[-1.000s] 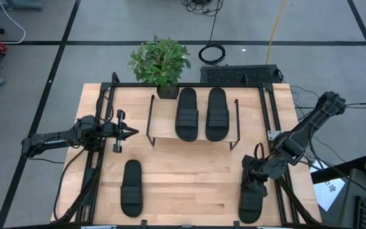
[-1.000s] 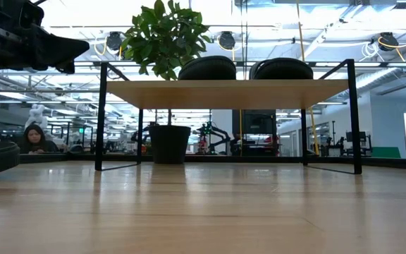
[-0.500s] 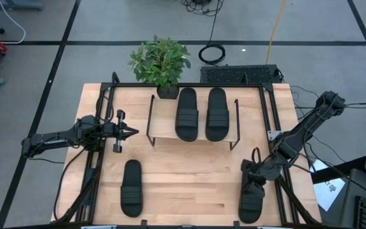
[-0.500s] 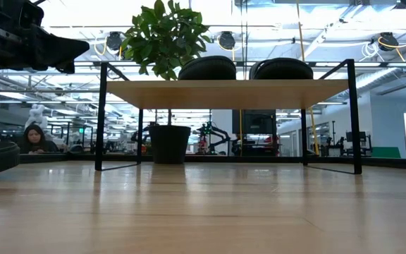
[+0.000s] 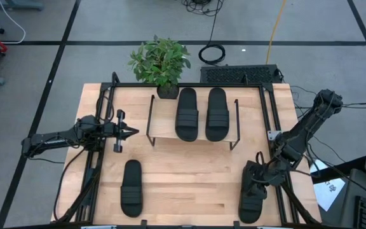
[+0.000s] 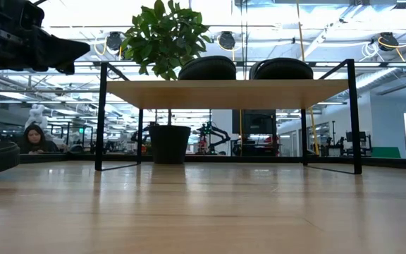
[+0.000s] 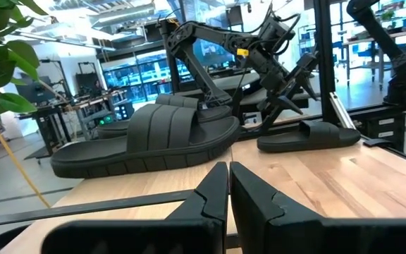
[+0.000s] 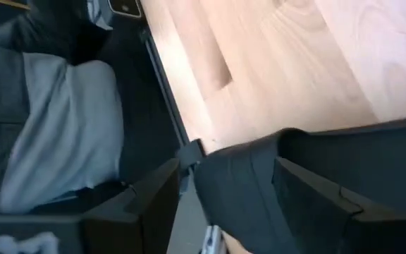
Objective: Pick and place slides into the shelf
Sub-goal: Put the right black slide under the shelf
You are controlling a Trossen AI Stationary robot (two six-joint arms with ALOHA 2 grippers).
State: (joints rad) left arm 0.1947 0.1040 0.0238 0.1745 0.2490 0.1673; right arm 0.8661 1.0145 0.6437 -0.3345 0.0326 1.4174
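Observation:
Two black slides (image 5: 187, 113) (image 5: 216, 113) lie side by side on the shelf's wooden top (image 5: 164, 124). A third slide (image 5: 131, 187) lies on the table near its front left. A fourth slide (image 5: 253, 198) lies at the front right. My right gripper (image 5: 258, 178) hangs open over this slide's middle, tilted down. In the right wrist view the slide (image 8: 238, 190) shows between its two fingers (image 8: 154, 201). My left gripper (image 5: 132, 131) is shut, level, left of the shelf and touching nothing. My right gripper comes slanting down at the middle of the front-right slide (image 8: 235, 176), one finger on either side of it. Whether the fingers touch the slide I cannot tell. The slide lies flat on the table.
A potted plant (image 5: 161, 63) stands at the table's far edge beside the shelf's left end. Black rails (image 5: 97, 159) run along the table's left and right sides. Bare wood (image 5: 189, 184) lies between the two front slides. A person (image 6: 34, 137) sits in the room behind.
My right gripper has gone down and toward the table's near edge, over the front-right slide's middle, rolling a little as it went. The slides have not moved.

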